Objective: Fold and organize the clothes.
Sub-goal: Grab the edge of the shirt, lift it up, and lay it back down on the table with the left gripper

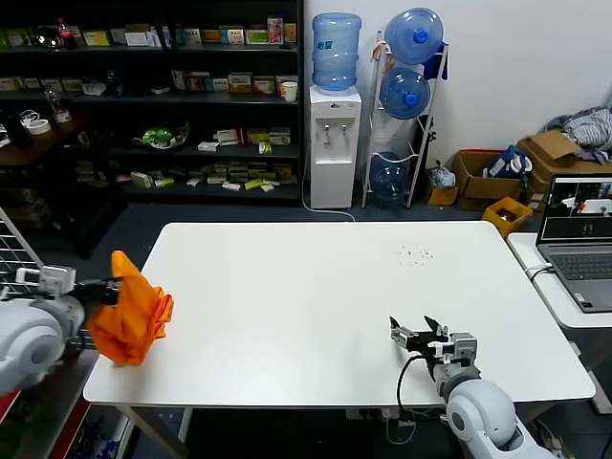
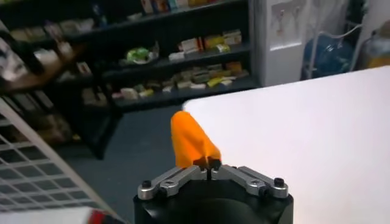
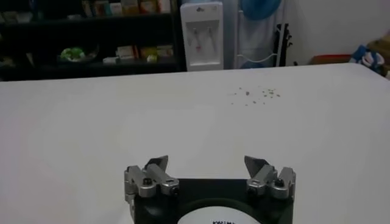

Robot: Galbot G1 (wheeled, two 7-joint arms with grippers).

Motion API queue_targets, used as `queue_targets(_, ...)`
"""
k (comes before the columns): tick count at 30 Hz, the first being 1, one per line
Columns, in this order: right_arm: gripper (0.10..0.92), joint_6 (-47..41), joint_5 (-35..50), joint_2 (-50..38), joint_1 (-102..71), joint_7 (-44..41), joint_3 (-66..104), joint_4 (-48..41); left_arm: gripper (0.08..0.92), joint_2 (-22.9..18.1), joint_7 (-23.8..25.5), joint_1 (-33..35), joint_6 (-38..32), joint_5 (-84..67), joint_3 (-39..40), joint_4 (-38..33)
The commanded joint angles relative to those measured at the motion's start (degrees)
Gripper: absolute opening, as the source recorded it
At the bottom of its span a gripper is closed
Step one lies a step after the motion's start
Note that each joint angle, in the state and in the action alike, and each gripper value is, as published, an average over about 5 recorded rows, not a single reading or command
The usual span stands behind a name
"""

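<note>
The orange T-shirt (image 1: 134,311) hangs bunched in the air at the left edge of the white table (image 1: 316,306). My left gripper (image 1: 111,292) is shut on a fold of it, off the table's left side. In the left wrist view the orange cloth (image 2: 190,143) rises from between the closed fingertips of that gripper (image 2: 208,164). My right gripper (image 1: 417,333) rests low over the table's front right part, open and holding nothing. The right wrist view shows that gripper (image 3: 207,163) with only bare tabletop between its spread fingers.
A white wire rack (image 1: 17,258) stands left of the table. A laptop (image 1: 580,239) sits on a side table at the right. Small crumbs (image 1: 415,253) dot the far right tabletop. Shelves (image 1: 153,96), a water dispenser (image 1: 334,115) and cardboard boxes (image 1: 497,177) line the back.
</note>
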Motion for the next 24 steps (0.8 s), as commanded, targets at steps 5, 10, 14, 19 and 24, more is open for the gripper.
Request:
queue_targets(5,0.823,-2.1,-3.0,3.7,-5.5,2.5,3.6,3.2,0.092,-54.9,-28.4,-34.8,-4.6,-18.4,36.8,5.7)
queue_targets(10,0.823,-2.3,-3.2,4.5,-7.4,2.8,4.9,4.0,0.092,-66.4,-25.6,-36.4,-4.5,-10.8,38.7,18.9)
queue_targets(14,0.823,-2.1,-3.1,4.3,-7.8,2.7,5.3,3.9,0.092,-69.2,-24.0,-36.0,-4.5,-6.0,38.7,23.6)
queue_targets(19,0.823,-2.0,-2.7,3.9,-7.0,2.7,5.1,3.6,0.092,-69.9,-23.1,-35.0,-4.5,-2.6,39.0,25.3)
queue_targets(24,0.823,-1.7,-2.5,3.5,-6.4,2.7,4.7,3.4,0.092,-70.2,-22.0,-33.8,-4.5,0.7,38.8,26.5)
